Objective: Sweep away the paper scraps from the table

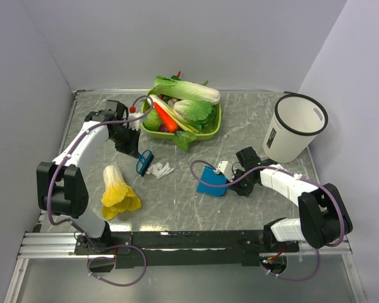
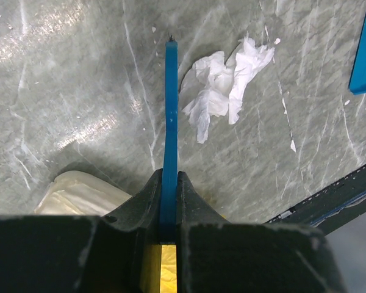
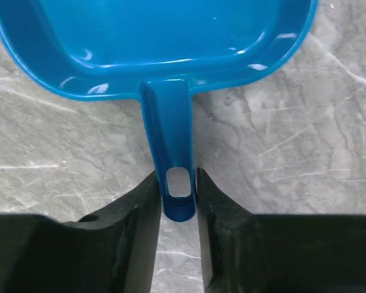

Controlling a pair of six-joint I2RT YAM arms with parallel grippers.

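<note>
The paper scraps lie as a small white crumpled bunch on the grey-green table, left of centre. My left gripper is shut on a small blue brush, whose end stands just left of the scraps. In the left wrist view the brush shows edge-on between the jaws, and the scraps lie just to its right. My right gripper is closing on the handle of a blue dustpan, which rests on the table right of the scraps. The handle sits between the jaws below the pan.
A yellow-and-white cabbage lies near the front left. A green basket of vegetables stands at the back centre. A white bin with a black rim stands at the back right. Grey walls close in the table.
</note>
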